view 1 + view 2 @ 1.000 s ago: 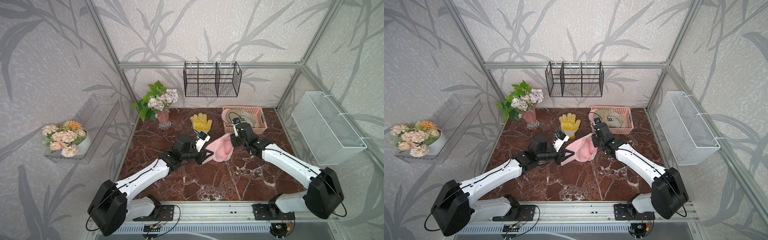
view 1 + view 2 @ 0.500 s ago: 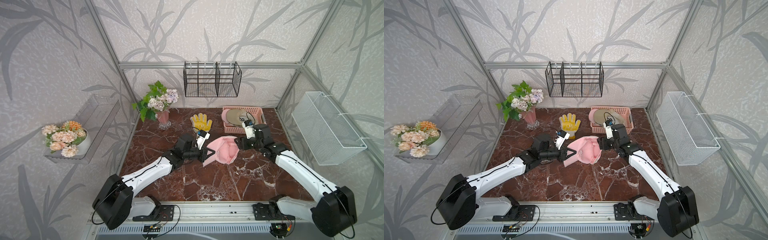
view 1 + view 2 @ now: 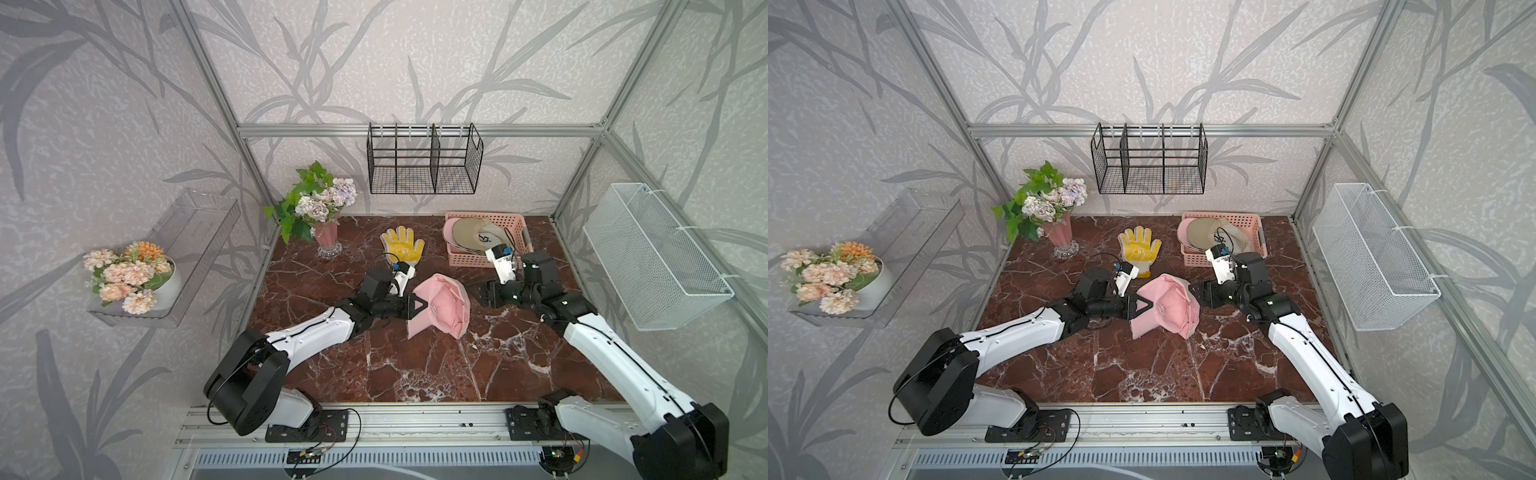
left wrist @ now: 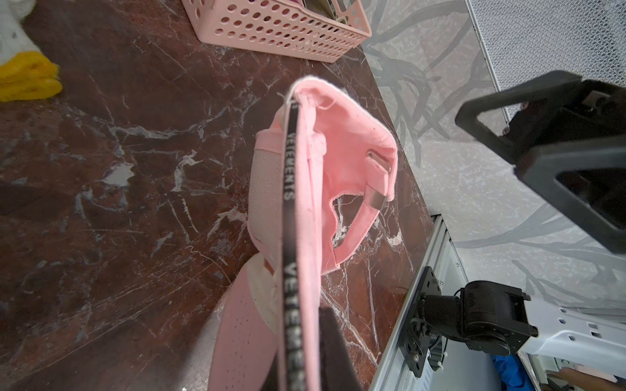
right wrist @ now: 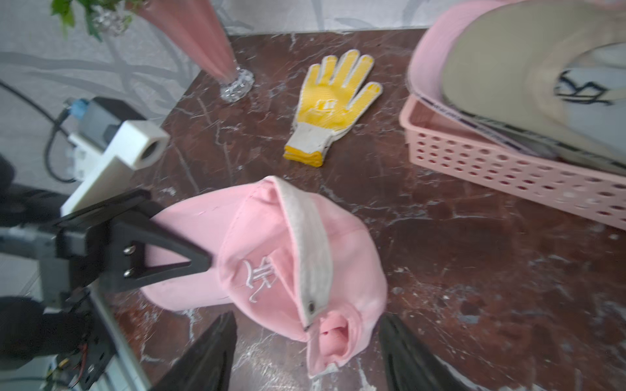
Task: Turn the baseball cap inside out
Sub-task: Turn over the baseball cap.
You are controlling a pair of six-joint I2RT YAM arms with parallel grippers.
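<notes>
Cap point(image 3: 441, 305) sat roughly mid-worktop point(image 3: 374, 365), just in front of the pink basket point(image 3: 467, 259). I'd call it half-peeled, since the white sweatband was flopped out over the crown. My left gripper point(image 3: 424, 306) was clamped tight on the fabric by the brim. My right gripper point(image 3: 482, 294) had its jaws spread wide just off the cap's back end, touching nothing.

Tip from me: hold that left pinch solid, bite only one layer of the rear rim with the right, then pull apart so the crown rolls through. Grab both layers and it just bunches.

The basket by the far right corner held a beige cap point(image 3: 467, 235) on top of a pinkish one point(image 5: 425, 64). The black wire rack point(image 3: 424, 166) and white mesh bin point(image 3: 656, 266) on the walls looked bare.
</notes>
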